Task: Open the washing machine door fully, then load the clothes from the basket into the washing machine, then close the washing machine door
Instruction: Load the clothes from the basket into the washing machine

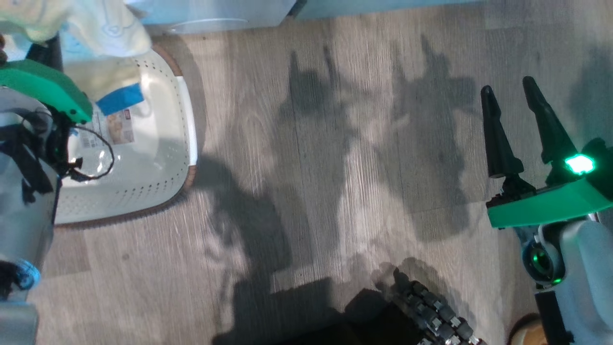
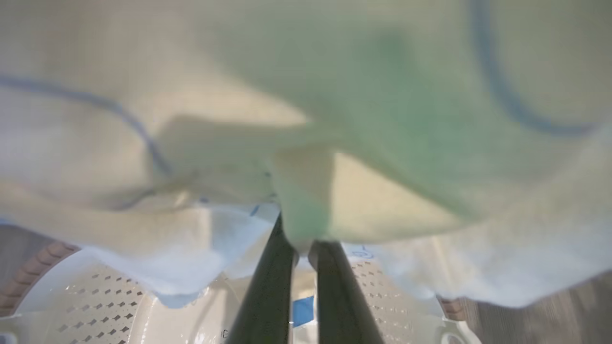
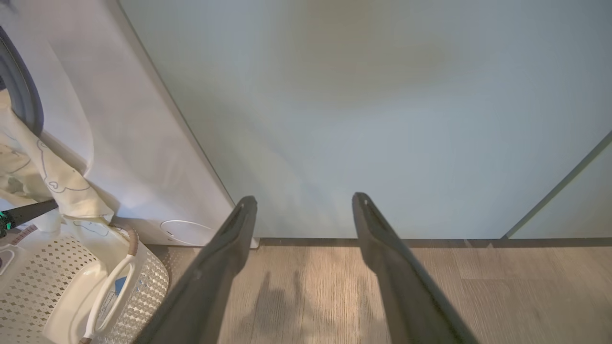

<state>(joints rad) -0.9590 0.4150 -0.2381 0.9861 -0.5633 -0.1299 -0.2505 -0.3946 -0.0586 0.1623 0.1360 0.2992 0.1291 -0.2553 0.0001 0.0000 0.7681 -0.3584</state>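
Wood-grain floor (image 1: 335, 143) lies under the basket (image 1: 187, 120) in the head view, with the clothes (image 1: 96, 24) hanging just above the basket and the right gripper (image 1: 507, 85) wide and empty, well apart from it. From the left wrist, the left gripper (image 2: 301, 241) pinches a fold of the clothes, so loading looks to be the step in hand. From the right wrist, the washing machine (image 3: 143, 143) stands just behind the basket, so the bundle likely needs carrying to its mouth.

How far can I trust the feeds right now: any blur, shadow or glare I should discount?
Head view: hard arm shadows cross the floor, and the green light by the open right gripper blooms. Left wrist view: the clothes pinched in the left gripper are blurred and green-tinted, while the basket behind them looks sharper. Right wrist view: sharp, evenly lit, with faint shadows on the floor.
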